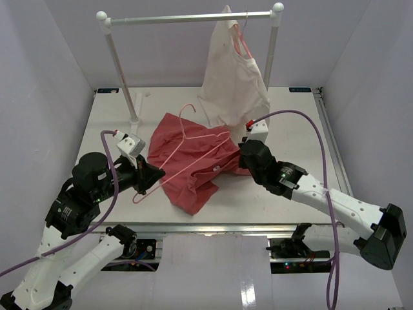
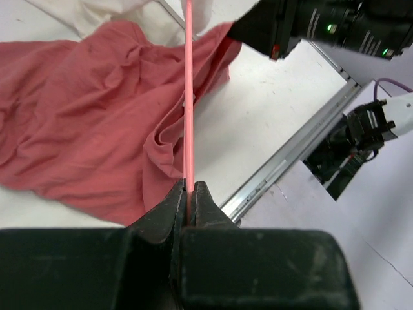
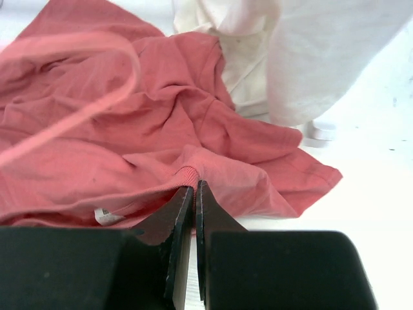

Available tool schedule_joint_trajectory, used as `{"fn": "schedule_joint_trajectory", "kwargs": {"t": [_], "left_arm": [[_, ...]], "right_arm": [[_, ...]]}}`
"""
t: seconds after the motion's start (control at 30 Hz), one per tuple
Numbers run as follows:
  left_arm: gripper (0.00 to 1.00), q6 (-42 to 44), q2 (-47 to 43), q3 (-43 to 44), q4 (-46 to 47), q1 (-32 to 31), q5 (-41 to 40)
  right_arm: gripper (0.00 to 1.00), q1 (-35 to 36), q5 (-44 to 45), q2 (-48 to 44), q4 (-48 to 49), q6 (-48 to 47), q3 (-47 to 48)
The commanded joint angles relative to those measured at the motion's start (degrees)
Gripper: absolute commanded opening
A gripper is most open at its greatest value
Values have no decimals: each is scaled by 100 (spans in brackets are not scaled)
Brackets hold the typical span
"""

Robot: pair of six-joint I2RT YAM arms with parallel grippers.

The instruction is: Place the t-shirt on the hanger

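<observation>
The salmon t-shirt (image 1: 187, 161) lies crumpled in the middle of the table. The pink wire hanger (image 1: 187, 145) is held in the air above it, hook toward the back. My left gripper (image 1: 157, 175) is shut on the hanger's lower corner; in the left wrist view the wire (image 2: 189, 97) runs straight up from my left gripper (image 2: 190, 188). My right gripper (image 1: 240, 155) is shut on the t-shirt's ribbed collar edge (image 3: 186, 174) at the shirt's right side; it shows shut in the right wrist view (image 3: 195, 188), with the hanger (image 3: 77, 110) blurred across the cloth.
A cream garment (image 1: 232, 84) hangs on another pink hanger from a white rail (image 1: 190, 18) at the back, its hem touching the table near the t-shirt. The rail's left post (image 1: 122, 71) stands at back left. The table's front edge (image 1: 213, 226) is near.
</observation>
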Motion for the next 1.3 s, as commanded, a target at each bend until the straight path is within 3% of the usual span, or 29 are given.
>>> {"fn": "schedule_joint_trajectory", "kwargs": {"t": [0.0,0.23,0.57,1.0,1.27], "left_arm": [[0,-78,-76,-26,-11,-20,464],[0,-160,-153,-456,278,-20,1718],[0,-87,-303,-331,59,-20,1469],[0,-104,-473,-365,93,-21,1834],[0,-250,-333,-590,162,-20,707]], "right_arm": [[8,-121,162,-720,-380,-81,345],[8,-232,79,-957,-652,-341,615],[8,-414,-56,-813,-647,-353,522],[8,-614,-294,-660,-613,-265,538],[8,-647,-362,-696,-621,-213,519]]}}
